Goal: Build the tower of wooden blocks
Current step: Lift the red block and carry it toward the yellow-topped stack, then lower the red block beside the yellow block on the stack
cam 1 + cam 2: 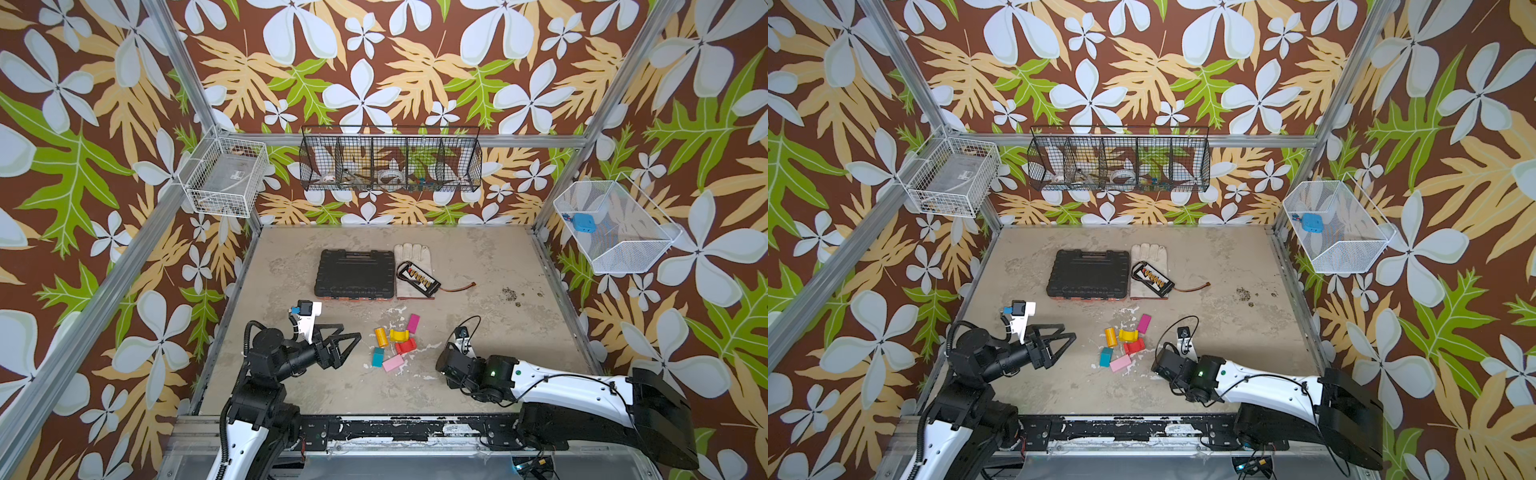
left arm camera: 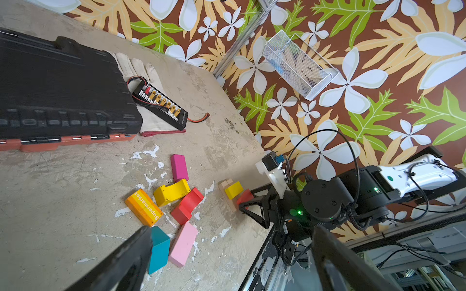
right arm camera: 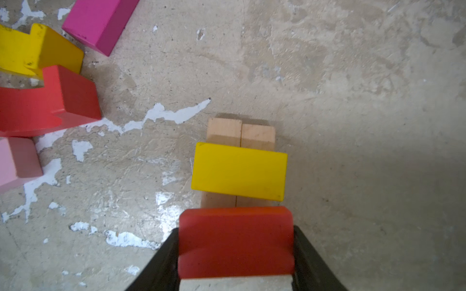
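Observation:
In the right wrist view my right gripper (image 3: pixel 235 243) is shut on a red block (image 3: pixel 235 236) with rounded edges. Just beyond it a yellow brick (image 3: pixel 239 171) lies across two tan blocks (image 3: pixel 240 132) set side by side on the table; this low stack (image 2: pixel 233 190) also shows in the left wrist view. In both top views my right arm (image 1: pixel 461 365) covers it. Loose blocks lie left of it: orange cylinder (image 1: pixel 381 337), yellow arch (image 1: pixel 399 333), magenta brick (image 1: pixel 412 323), red arch (image 1: pixel 405 345), teal block (image 1: pixel 377 356), pink brick (image 1: pixel 393 363). My left gripper (image 1: pixel 347 338) stands open and empty, left of the cluster.
A black plastic case (image 1: pixel 354 273) lies behind the blocks, with a work glove (image 1: pixel 413 253) and a black connector board (image 1: pixel 419 277) with wires beside it. Wire baskets (image 1: pixel 390 160) hang on the walls. A metal rail (image 1: pixel 395 426) runs along the table's front edge.

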You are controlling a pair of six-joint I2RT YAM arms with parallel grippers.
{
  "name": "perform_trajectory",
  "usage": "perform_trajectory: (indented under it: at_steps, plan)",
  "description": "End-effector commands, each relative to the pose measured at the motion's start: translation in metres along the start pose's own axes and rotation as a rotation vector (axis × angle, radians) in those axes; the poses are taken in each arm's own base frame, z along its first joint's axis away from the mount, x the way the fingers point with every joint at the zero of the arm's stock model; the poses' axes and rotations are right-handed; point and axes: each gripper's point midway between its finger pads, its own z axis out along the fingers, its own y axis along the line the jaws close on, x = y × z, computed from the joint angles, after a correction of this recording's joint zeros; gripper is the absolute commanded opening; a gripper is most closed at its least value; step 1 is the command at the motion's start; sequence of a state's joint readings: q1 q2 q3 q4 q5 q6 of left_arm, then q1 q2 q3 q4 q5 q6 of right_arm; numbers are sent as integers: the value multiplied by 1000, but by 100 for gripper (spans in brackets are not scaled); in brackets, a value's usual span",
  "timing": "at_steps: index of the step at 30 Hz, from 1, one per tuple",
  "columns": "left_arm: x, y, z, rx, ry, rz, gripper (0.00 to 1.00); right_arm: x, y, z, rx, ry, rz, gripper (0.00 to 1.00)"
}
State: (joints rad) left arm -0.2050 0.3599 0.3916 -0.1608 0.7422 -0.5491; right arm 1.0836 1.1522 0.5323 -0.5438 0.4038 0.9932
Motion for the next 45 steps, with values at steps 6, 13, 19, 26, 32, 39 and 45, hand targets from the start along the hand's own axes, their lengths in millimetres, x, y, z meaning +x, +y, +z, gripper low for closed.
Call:
perform_trajectory:
  at_steps: [6, 13, 19, 26, 32, 39, 45]
  plan:
    - [-4, -5, 0, 25, -11, 11, 100, 0, -1, 7, -2, 0, 24, 51]
    - [-3, -6, 0, 26, -11, 13, 100, 0, -3, 12, -1, 5, 33, 52]
    - [-4, -6, 0, 27, -12, 11, 100, 0, -2, 16, 8, 7, 35, 52]
    - [-3, -5, 0, 26, -11, 10, 100, -2, -2, 17, 8, 8, 40, 53]
    - [-3, -5, 0, 26, -10, 10, 100, -1, -3, 17, 9, 7, 43, 62]
    - [-3, -5, 0, 27, -11, 11, 100, -2, -3, 16, 4, 3, 50, 62]
    - [-3, -6, 0, 28, -11, 12, 100, -1, -4, 17, 10, 4, 53, 62]
